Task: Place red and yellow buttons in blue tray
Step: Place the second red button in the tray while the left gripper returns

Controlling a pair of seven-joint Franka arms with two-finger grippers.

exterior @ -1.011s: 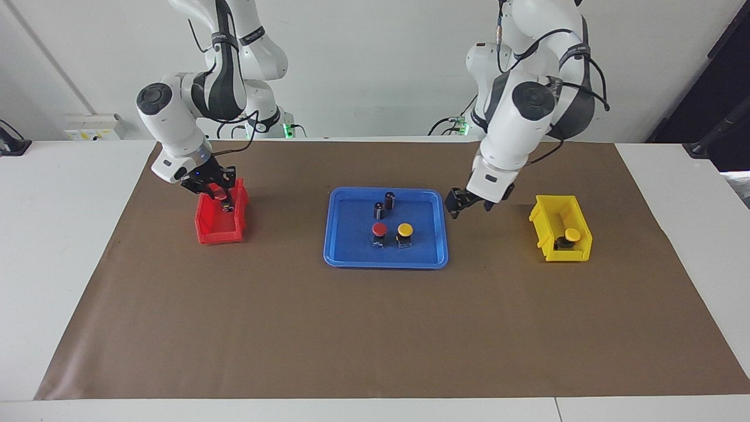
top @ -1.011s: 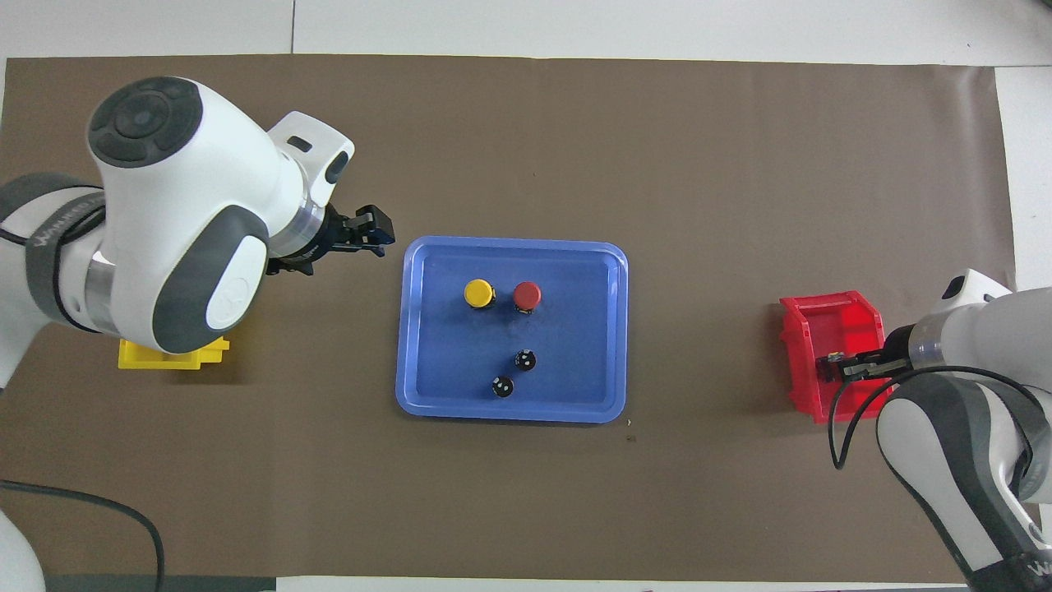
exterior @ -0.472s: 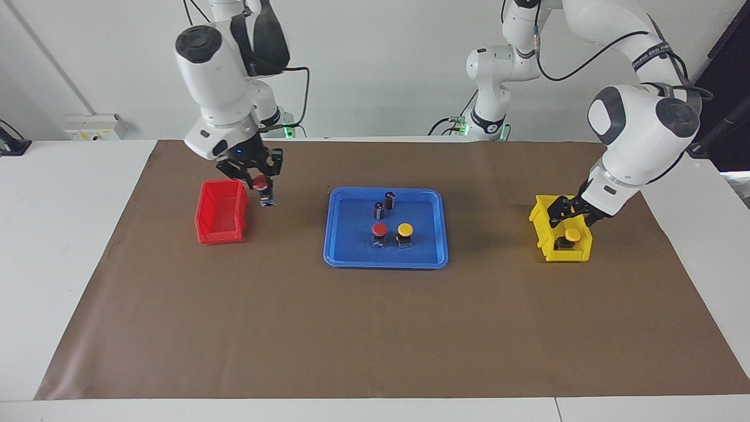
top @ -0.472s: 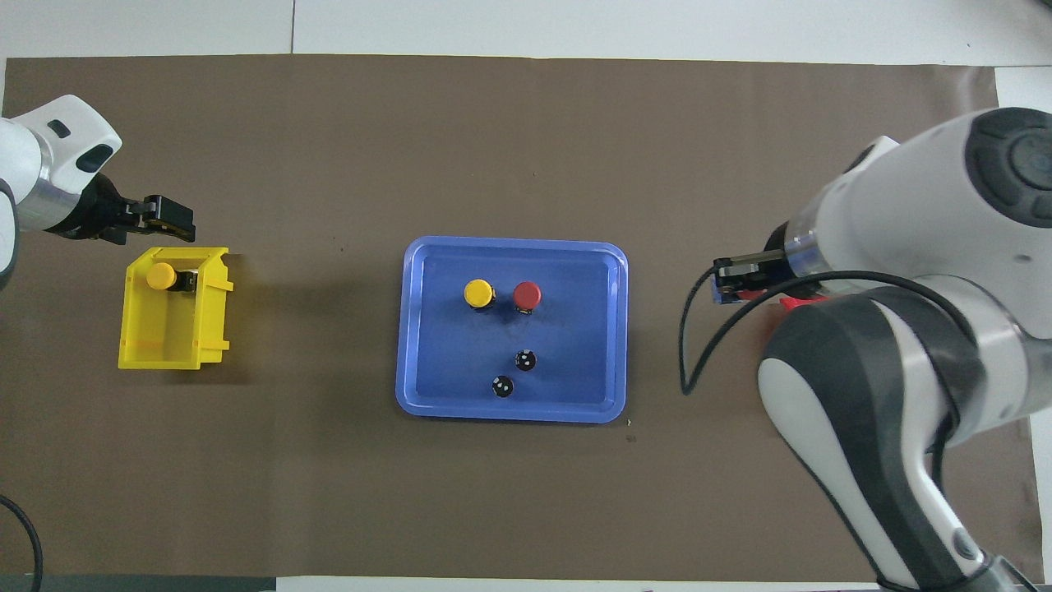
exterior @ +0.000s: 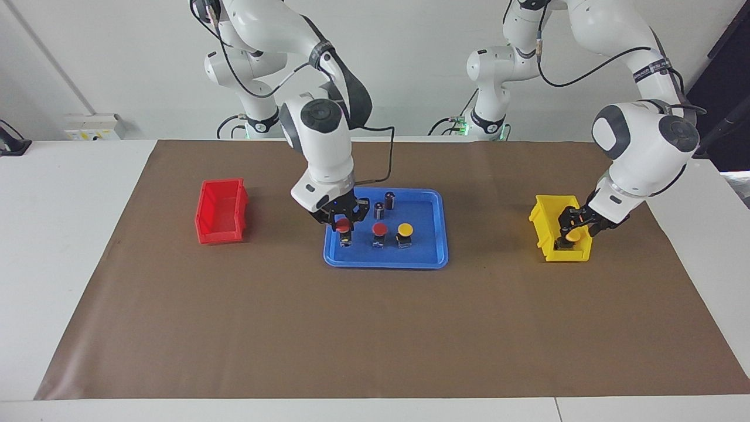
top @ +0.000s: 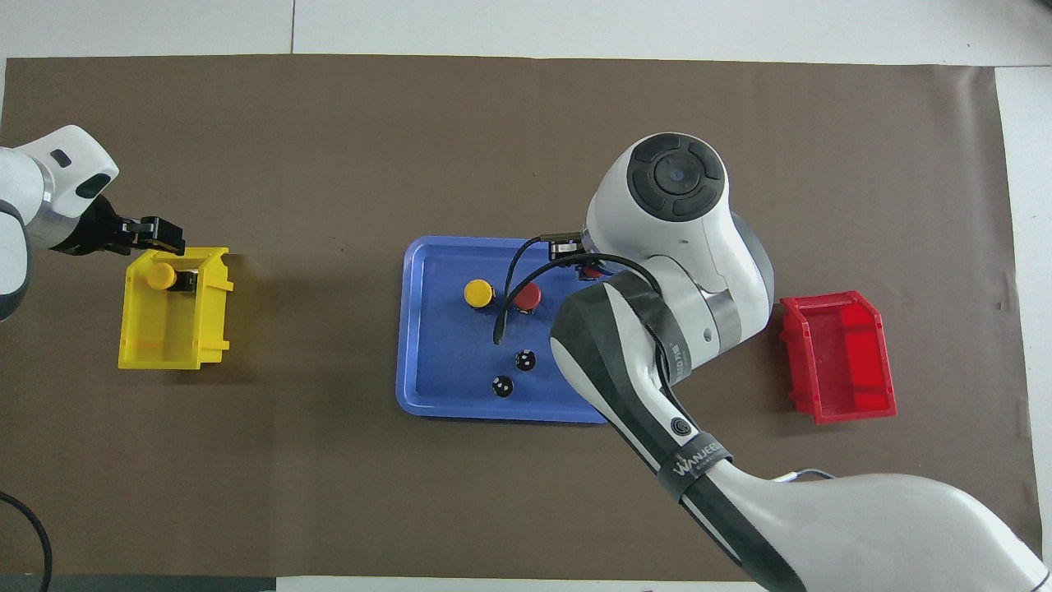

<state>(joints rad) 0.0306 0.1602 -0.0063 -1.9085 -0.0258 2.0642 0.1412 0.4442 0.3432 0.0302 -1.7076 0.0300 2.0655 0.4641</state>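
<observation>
The right gripper (exterior: 343,223) pinched a red button (exterior: 343,225) over the blue tray (exterior: 430,258), beside the red (exterior: 379,229) and yellow (exterior: 405,228) buttons there, while the left gripper (exterior: 571,230), fingers' spread unclear, reached down toward the yellow button (top: 160,275) in the yellow bin (exterior: 542,220).

"WANJEE" partly readable, right arm band (top: 695,460)

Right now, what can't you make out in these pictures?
- Overhead view: the right arm hides most of the right hand and carried red button over the blue tray.
- Facing view: whether that button rests on the tray floor is too small to tell.
- Facing view: the left hand covers part of the yellow button in the yellow bin; contact unclear.
</observation>
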